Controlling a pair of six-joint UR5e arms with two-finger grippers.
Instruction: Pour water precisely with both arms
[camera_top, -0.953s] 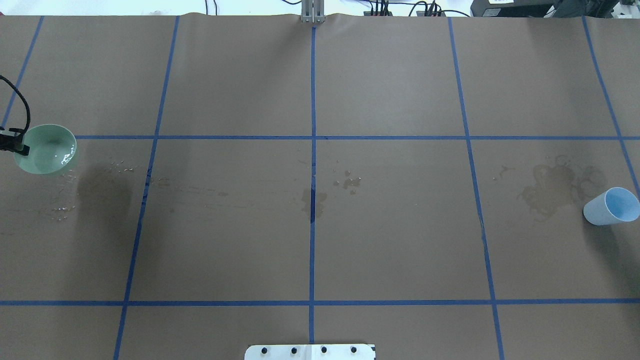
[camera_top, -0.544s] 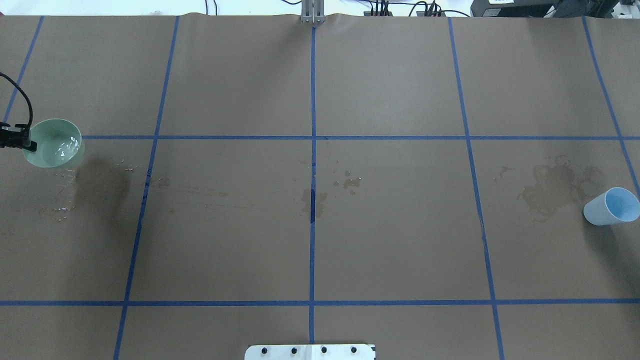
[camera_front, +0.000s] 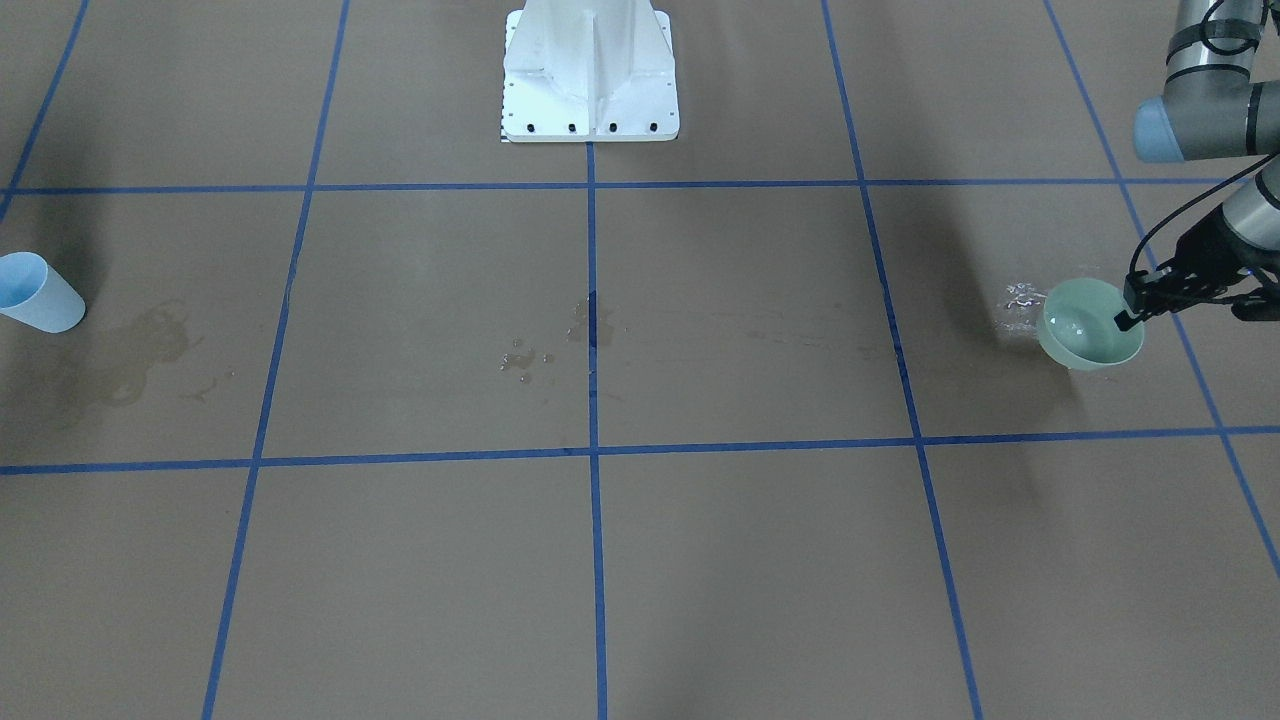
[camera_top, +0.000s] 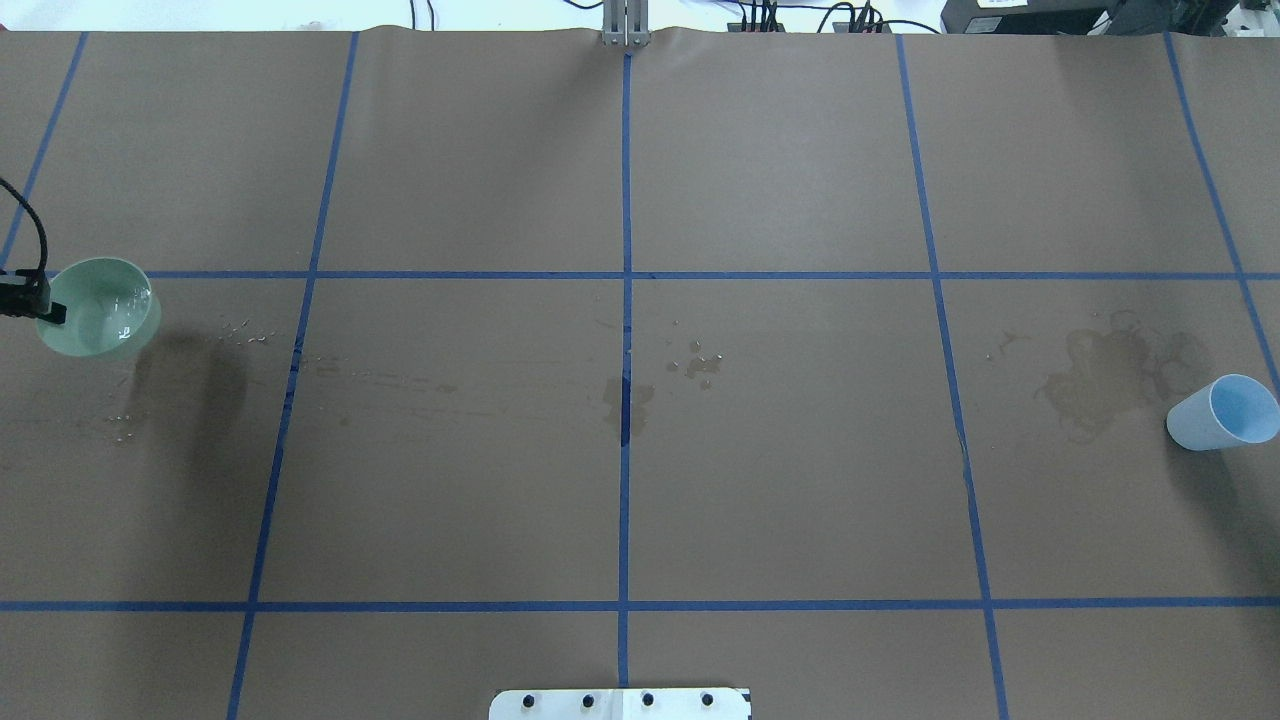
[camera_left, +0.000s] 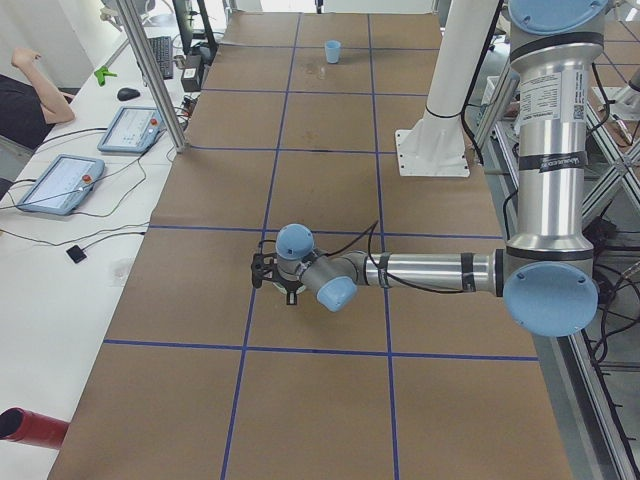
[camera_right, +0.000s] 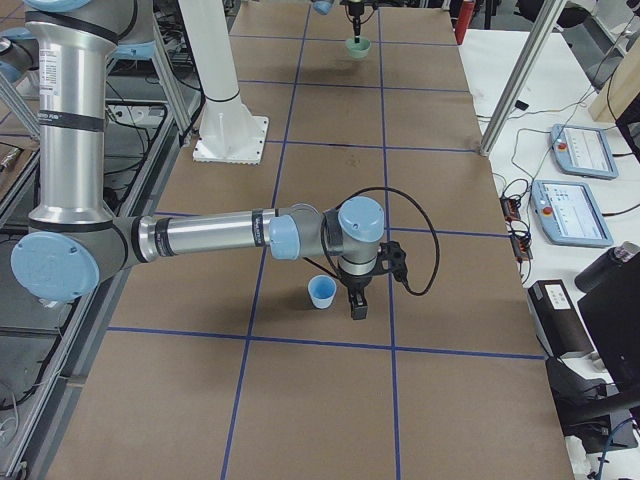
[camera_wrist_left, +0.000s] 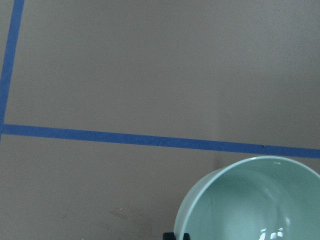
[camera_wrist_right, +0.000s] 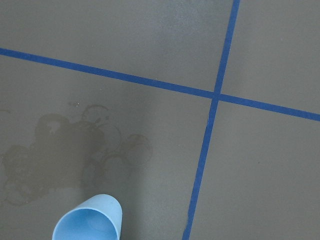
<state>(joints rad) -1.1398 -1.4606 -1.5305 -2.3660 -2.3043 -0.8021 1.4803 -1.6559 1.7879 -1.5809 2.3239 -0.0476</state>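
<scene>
left arm (camera_left: 440, 272) reaches out low over the desk (camera_top: 780, 500), which is brown paper gridded with blue tape (camera_top: 625, 180). left tool (camera_front: 1130, 310) is clamped on the rim of a pale green bowl (camera_top: 95, 308), one finger inside the rim and one outside. the bowl sits close to upright at the far left edge of the overhead view, just below a tape line; its shadow (camera_top: 190, 400) falls apart from it on the paper. water (camera_top: 120, 318) lies as a shallow glinting pool in the bottom of the bowl, and the left wrist view shows the same glint low in the bowl. loose droplets (camera_front: 1020, 298) shine on the paper just beside the bowl. more small drops and a damp patch (camera_top: 700, 365) sit near the desk's centre line. right arm (camera_right: 200, 235) stretches out over the opposite end of the desk. right tool (camera_right: 355, 300) hangs just beside a light blue cup (camera_right: 321, 292); cannot tell whether its fingers are apart or together, or whether they touch the cup. a dark ringed stain (camera_top: 1100, 385) spreads on the paper next to the cup. the white pedestal (camera_front: 590, 80) stands at the desk's middle edge.
</scene>
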